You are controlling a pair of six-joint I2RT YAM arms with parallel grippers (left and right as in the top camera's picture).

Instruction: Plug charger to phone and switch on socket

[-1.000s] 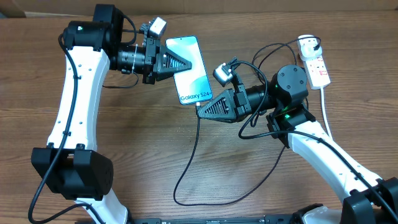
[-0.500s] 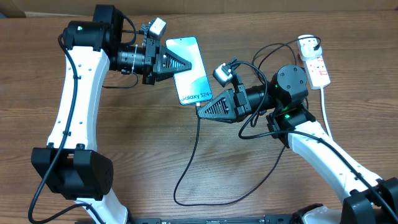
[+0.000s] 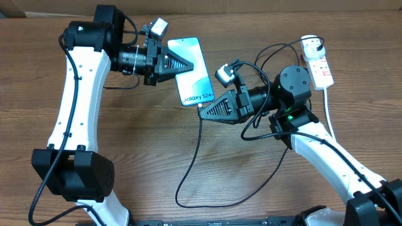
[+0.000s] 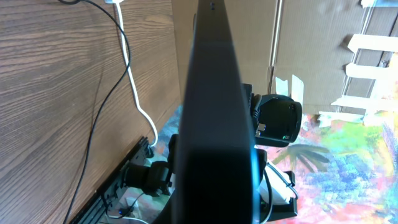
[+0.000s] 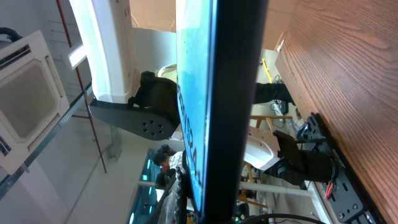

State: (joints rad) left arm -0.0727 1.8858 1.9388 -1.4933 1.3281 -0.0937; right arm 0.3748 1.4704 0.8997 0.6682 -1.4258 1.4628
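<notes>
The phone is held off the table, its "Galaxy S24+" end toward the right arm. My left gripper is shut on its left long edge. My right gripper is at the phone's near end, shut on the charger's connector, whose pale tip shows beside its fingers. The charger cable hangs from there, loops over the table and runs to its black plug in the white socket strip. The phone's dark edge fills the left wrist view. The right wrist view shows its edge and blue screen.
The strip's thick white cord runs down the right side of the wooden table. It also shows in the left wrist view. Slack black cable lies on the table between the arms' bases.
</notes>
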